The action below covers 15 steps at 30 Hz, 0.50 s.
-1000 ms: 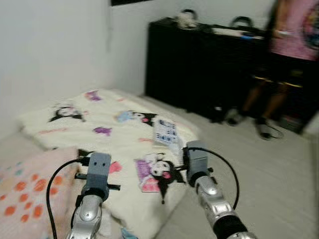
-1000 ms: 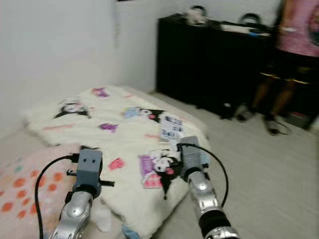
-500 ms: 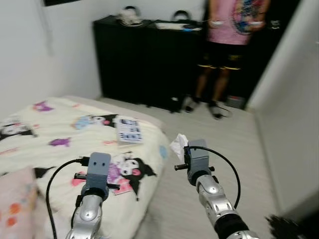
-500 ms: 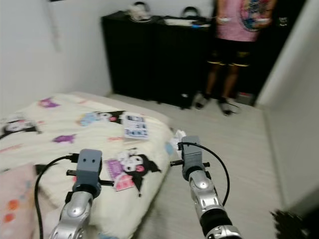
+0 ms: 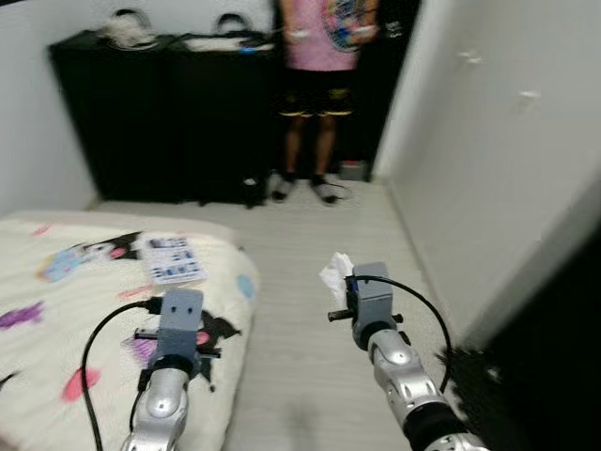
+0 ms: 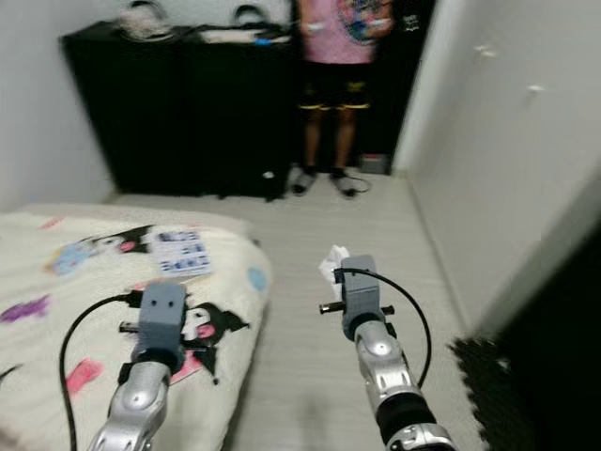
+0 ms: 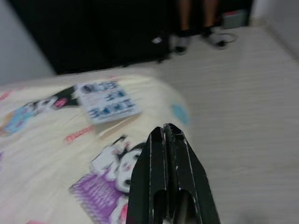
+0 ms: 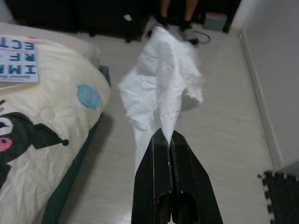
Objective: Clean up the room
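While my right gripper (image 8: pixel 169 136) clamps one white tissue (image 8: pixel 162 88) over the floor (image 5: pixel 310 357), my left gripper (image 7: pixel 167 132) hangs pressed together above one bed (image 5: pixel 56 310). Since earlier, my view has swung right; one person (image 5: pixel 324 56) stands far.

Crumpled white tissue (image 8: pixel 161 86) soft, papery; bedspread (image 5: pixel 56 310) matt cloth; floor (image 5: pixel 310 244) smooth.

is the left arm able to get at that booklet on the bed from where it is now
Probably yes. The left gripper hangs shut and empty over the bed cover, and the booklet lies flat ahead of it with nothing between. It would need to open and reach forward.
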### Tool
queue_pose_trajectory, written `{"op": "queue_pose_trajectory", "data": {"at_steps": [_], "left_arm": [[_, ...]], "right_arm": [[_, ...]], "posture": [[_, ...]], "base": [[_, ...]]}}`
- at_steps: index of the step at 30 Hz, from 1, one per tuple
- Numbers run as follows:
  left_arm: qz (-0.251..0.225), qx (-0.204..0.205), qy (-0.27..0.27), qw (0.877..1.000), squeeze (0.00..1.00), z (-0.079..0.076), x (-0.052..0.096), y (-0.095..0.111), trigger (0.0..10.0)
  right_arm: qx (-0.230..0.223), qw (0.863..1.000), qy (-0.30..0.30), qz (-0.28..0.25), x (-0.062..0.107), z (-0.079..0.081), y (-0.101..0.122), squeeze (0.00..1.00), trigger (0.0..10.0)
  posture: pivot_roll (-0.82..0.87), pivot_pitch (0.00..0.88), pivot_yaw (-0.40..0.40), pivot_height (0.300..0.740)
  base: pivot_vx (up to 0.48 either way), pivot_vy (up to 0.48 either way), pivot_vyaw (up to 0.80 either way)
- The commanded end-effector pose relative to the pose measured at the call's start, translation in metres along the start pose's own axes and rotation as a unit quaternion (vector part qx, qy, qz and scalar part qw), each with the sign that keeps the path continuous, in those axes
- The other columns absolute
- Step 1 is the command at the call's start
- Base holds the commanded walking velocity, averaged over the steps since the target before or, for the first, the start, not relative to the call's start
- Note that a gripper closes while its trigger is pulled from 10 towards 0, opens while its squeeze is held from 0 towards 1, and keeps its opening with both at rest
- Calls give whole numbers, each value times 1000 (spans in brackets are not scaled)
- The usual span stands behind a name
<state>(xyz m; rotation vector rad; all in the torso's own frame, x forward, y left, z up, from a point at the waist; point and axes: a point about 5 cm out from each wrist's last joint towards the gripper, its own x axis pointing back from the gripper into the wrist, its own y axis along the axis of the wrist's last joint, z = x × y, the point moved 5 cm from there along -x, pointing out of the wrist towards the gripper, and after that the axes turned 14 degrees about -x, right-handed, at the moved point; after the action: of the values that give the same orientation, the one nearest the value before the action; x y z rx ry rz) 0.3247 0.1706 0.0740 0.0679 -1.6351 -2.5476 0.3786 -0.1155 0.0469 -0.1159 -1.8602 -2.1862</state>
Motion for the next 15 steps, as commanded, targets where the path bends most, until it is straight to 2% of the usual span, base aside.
{"op": "queue_pose_trajectory", "data": {"at_steps": [1,15], "left_arm": [[2,-4,-3,1000,0,-2,1,-1,10000],[5,-4,-6,1000,0,-2,2,-3,10000]], "right_arm": [[-5,1000,-7,9,1,-4,-5,0,10000],[-7,1000,-5,15,0,-3,-7,0,10000]], "posture": [[58,68,-34,740],[64,61,-40,740]], "base": [[0,0,-800],[0,0,-800]]}}
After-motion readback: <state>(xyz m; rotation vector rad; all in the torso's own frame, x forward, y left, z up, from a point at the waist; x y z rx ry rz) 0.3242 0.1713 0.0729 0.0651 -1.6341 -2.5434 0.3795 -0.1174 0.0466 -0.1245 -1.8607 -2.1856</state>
